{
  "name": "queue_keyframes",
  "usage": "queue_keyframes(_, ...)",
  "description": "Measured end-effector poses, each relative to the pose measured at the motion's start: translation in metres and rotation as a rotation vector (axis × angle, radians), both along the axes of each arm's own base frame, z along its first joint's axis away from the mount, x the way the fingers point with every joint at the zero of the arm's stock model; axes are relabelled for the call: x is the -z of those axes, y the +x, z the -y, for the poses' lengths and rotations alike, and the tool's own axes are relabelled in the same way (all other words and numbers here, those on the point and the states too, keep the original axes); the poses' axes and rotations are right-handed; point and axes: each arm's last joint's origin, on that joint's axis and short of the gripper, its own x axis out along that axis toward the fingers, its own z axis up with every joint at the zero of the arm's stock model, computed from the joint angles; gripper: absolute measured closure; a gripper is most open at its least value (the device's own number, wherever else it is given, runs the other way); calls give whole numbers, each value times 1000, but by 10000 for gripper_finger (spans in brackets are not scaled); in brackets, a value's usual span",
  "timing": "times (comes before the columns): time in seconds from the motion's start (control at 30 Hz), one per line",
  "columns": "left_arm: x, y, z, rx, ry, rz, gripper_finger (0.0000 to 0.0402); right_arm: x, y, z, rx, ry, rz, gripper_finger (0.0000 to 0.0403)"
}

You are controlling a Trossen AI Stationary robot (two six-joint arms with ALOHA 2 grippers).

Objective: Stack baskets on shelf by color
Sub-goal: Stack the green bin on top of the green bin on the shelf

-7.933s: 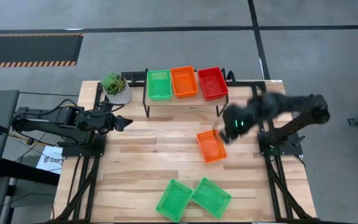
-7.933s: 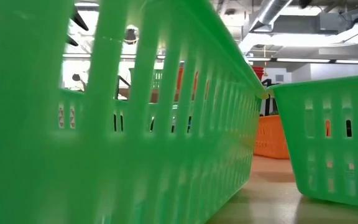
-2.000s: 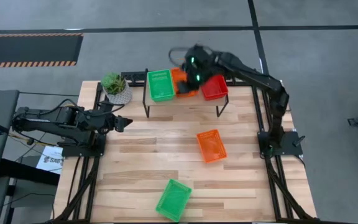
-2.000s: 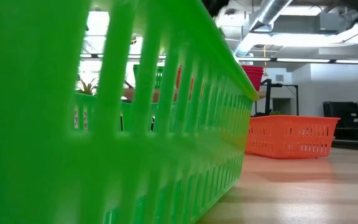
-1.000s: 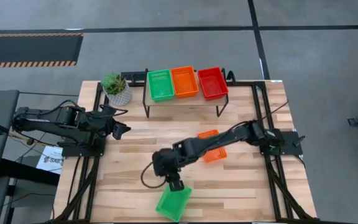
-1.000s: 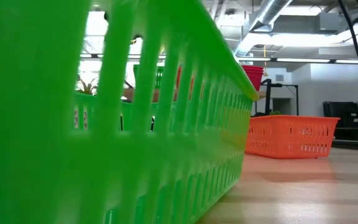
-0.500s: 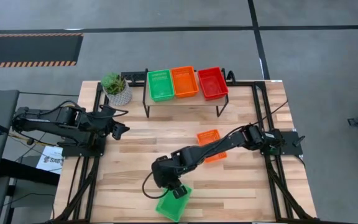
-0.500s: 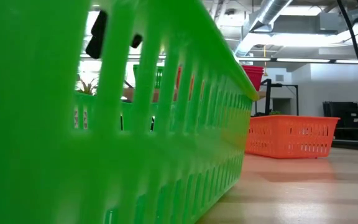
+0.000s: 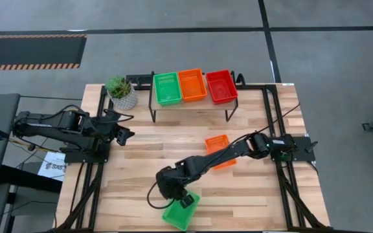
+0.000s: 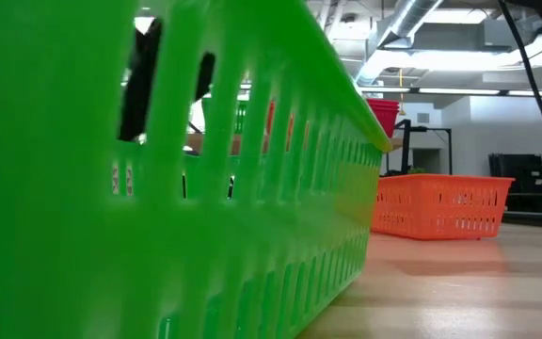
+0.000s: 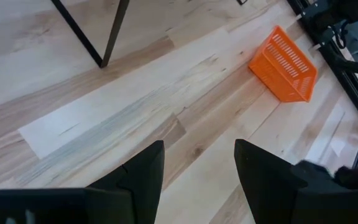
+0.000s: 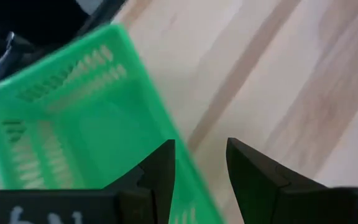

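Note:
On the shelf (image 9: 190, 105) at the table's far side sit a green (image 9: 166, 88), an orange (image 9: 192, 85) and a red basket (image 9: 221, 86), side by side. A loose green basket (image 9: 179, 214) (image 12: 61, 124) rests on the table by the near edge. My right gripper (image 9: 186, 201) (image 12: 200, 146) is open over its far right corner. One finger stands inside the basket's long wall (image 12: 185, 168) and one outside; I see no touch. An orange basket (image 9: 216, 142) (image 11: 284, 62) lies mid-table, partly under the right arm. My left gripper (image 9: 127, 133) (image 11: 199, 149) waits open at the left.
A potted plant (image 9: 120, 90) stands at the far left beside the shelf. The shelf's thin black legs (image 11: 79, 31) reach the tabletop. In the low view the green basket (image 10: 205, 235) fills the foreground, with the orange basket (image 10: 440, 207) behind it to the right.
My right gripper has come down toward the near edge onto the green basket's far corner, rolling about its own axis as it sank. In the low view its dark fingers have dropped behind the basket's slotted wall. The basket has not moved.

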Motion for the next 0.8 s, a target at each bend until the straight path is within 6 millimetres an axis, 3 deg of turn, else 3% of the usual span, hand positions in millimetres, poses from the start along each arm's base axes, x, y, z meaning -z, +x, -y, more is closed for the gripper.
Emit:
queue_keyframes(0.23,0,0,0,-7,-8,3,218,16,-2,1,-30,-36,-56,241)
queue_keyframes(0.4,0,0,0,-13,-15,6,218,14,-3,1,-28,-42,-68,260)
queue_keyframes(0.5,0,0,0,-14,-15,6,218,16,-7,3,-21,-61,-112,293)
queue_keyframes(0.67,0,0,0,-14,-15,6,218,17,-12,7,-19,-76,-177,382)
queue_keyframes(0.8,0,0,0,-15,-16,6,218,16,-12,12,55,-54,-211,389)
